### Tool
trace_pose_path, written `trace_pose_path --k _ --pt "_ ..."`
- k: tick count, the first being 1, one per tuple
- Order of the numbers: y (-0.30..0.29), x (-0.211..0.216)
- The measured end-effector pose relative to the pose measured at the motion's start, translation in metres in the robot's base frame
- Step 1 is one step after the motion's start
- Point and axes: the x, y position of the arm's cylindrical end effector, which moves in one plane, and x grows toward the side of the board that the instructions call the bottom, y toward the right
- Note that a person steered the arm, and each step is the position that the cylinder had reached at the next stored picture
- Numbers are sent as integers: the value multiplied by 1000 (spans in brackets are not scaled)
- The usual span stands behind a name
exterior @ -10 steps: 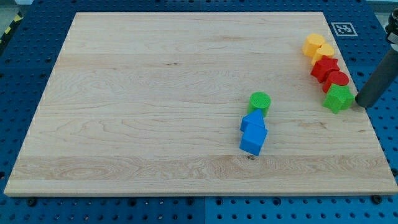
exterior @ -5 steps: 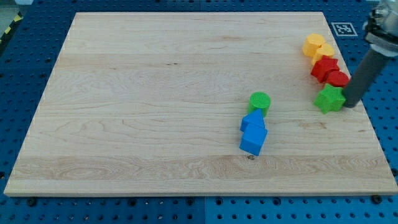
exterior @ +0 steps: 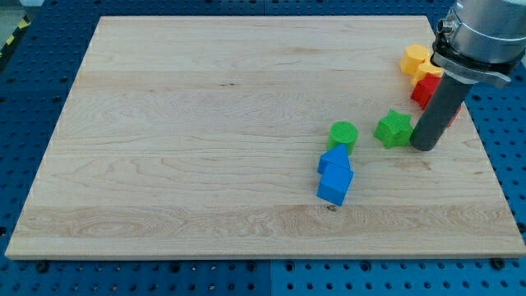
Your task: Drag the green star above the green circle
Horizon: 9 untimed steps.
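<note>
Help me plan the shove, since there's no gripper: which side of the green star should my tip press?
Probably its lower right flank. The green star sits right of the green circle at about its level; my tip rests beside the star's right, so pushing up-left should carry it above.

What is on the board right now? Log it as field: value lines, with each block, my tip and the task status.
green star: to the view's right of the green circle, apart from it
green circle: touching the blue blocks
blue blocks: two, stacked toward the view's bottom
red blocks: partly hidden by the rod
yellow blocks: view's top right
my tip: against the star's right side
status: star not yet above circle
</note>
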Motion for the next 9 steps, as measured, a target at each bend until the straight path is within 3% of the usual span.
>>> trace_pose_path --k 2,9 --pt "-36 0" --pt "-41 -41"
